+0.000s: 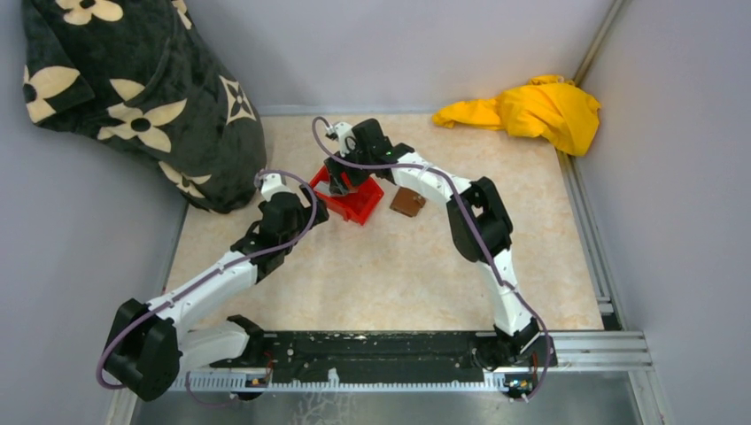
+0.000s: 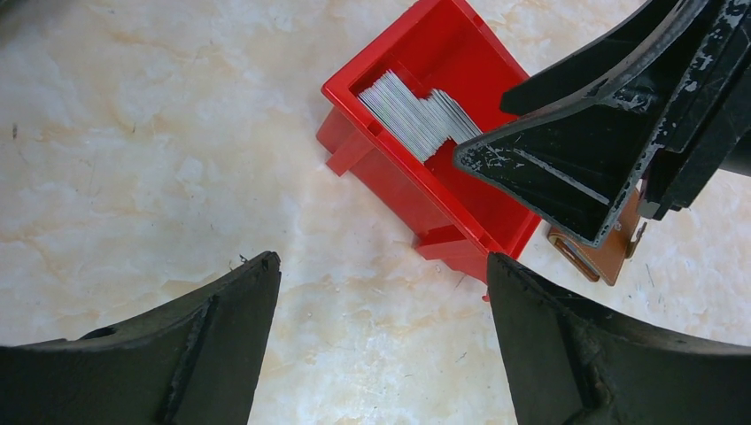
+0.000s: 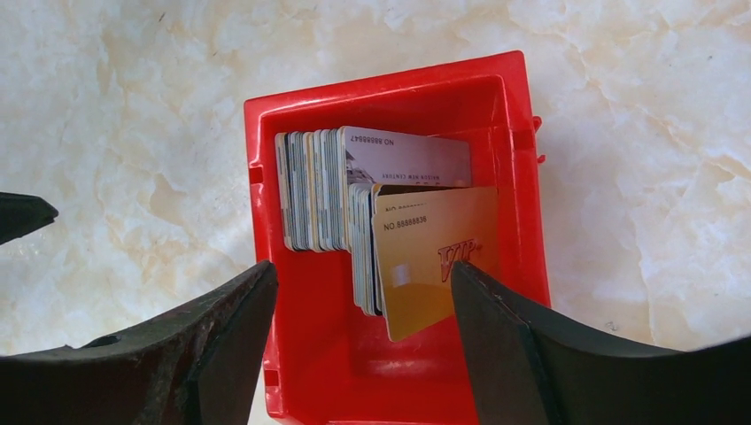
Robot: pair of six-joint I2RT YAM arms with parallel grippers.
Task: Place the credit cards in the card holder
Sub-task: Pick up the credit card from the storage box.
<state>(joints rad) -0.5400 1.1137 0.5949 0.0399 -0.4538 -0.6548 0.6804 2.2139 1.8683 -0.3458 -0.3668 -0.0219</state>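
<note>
Several credit cards (image 3: pixel 323 190) stand on edge in a red bin (image 3: pixel 381 88), most of them pale grey-white, with a gold card (image 3: pixel 434 257) leaning at the front of the stack. My right gripper (image 3: pixel 363 270) hangs open just above the bin, its fingers on either side of the cards and touching nothing. The card holder (image 1: pixel 408 202), a small brown wallet, lies flat on the table right of the red bin (image 1: pixel 363 209). My left gripper (image 2: pixel 383 266) is open and empty over bare table, just near-left of the red bin (image 2: pixel 398 186); the credit cards (image 2: pixel 416 115) show there too.
A yellow cloth (image 1: pixel 531 111) is bunched in the far right corner. A dark flowered blanket (image 1: pixel 142 88) bulges in at the far left. Grey walls close in the marble-patterned table on three sides.
</note>
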